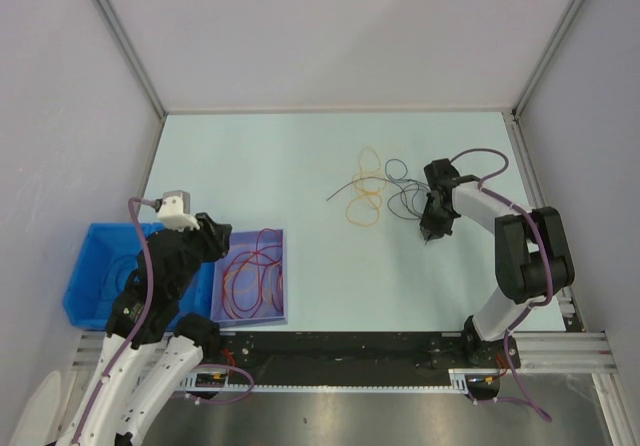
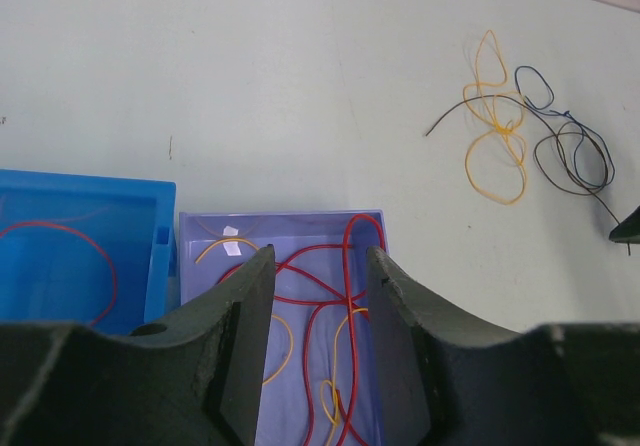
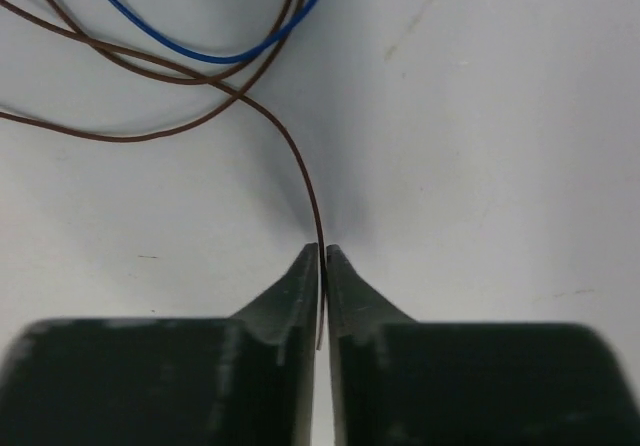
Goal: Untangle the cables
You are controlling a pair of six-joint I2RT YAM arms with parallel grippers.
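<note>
**Brown cable pinched on the right, left fingers released**

Right gripper [image 3: 322,254] clenched on the end of a thin brown cable [image 3: 296,156], both tips pressed together around it, low over the table [image 1: 260,156]. Just beyond the tips, in the right wrist view: more brown loops, crossed by a blue cable [image 3: 225,56]. From above, this loose tangle lying right of the middle of the table, on the far side, with the orange loops [image 1: 365,201] at its left edge, touching the darker wires. Right gripper at the near right end of the tangle.

Left gripper [image 2: 320,256] released, fingers wide apart and grasping nothing, hanging over the purple tray [image 2: 290,218] at the near left. Inside this tray, several red cables [image 2: 348,266] curled together with a few yellow-orange ones. Just beside it, at its left, a blue bin [image 2: 90,181] with a red loop [image 2: 70,231] inside. Tray and bin well apart from the tangle.
</note>
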